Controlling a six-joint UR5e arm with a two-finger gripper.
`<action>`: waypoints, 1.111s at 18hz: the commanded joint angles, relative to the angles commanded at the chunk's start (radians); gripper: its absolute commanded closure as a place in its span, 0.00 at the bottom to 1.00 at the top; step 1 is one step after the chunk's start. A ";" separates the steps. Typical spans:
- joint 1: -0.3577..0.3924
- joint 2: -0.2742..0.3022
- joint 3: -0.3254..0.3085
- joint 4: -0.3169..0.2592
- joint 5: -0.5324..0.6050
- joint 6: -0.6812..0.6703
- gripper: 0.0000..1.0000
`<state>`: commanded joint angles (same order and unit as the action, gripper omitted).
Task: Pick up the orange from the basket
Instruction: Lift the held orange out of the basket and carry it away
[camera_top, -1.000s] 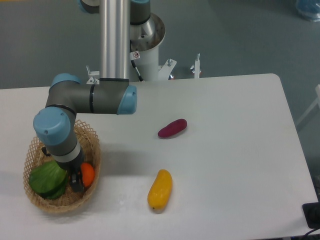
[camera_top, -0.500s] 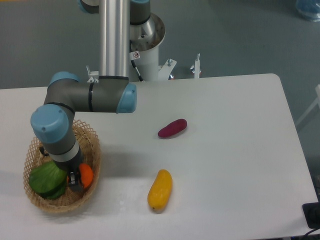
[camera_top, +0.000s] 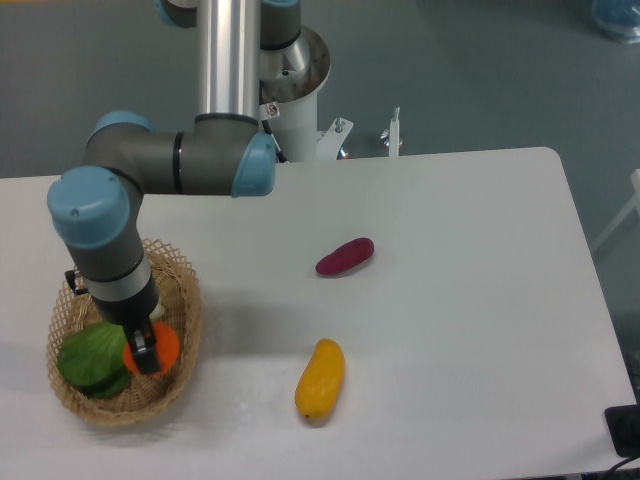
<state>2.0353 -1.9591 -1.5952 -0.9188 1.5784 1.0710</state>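
Orange (camera_top: 160, 343) held in the gripper (camera_top: 146, 352), seen from the fixed camera. The fruit is clamped between the dark fingers, one of which crosses its front face, and it is shown over the right half of the basket (camera_top: 185, 330), at about 3 o'clock from the green leafy vegetable (camera_top: 92, 358) lying inside. Whether the fruit is clear of the basket floor cannot be told from this view, since the wrist hides what lies beneath it. The arm (camera_top: 105, 240) is bent over the basket from 12 o'clock. On the table (camera_top: 480, 300), a purple sweet potato (camera_top: 345, 256) is set well apart at about 2 o'clock from the basket, and a yellow mango (camera_top: 320, 378) at about 3 o'clock; neither is touched. The grasp is judged to be made, so the first part of the task is taken as done. What is left, by this reading, is for the fruit to be raised above the rim and carried free of the basket.
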 joint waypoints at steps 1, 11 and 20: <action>0.059 0.018 -0.024 0.000 -0.001 -0.020 0.41; 0.433 0.060 -0.098 0.002 -0.003 0.058 0.39; 0.526 0.026 -0.089 0.003 0.006 0.162 0.34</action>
<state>2.5617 -1.9328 -1.6844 -0.9158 1.5846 1.2330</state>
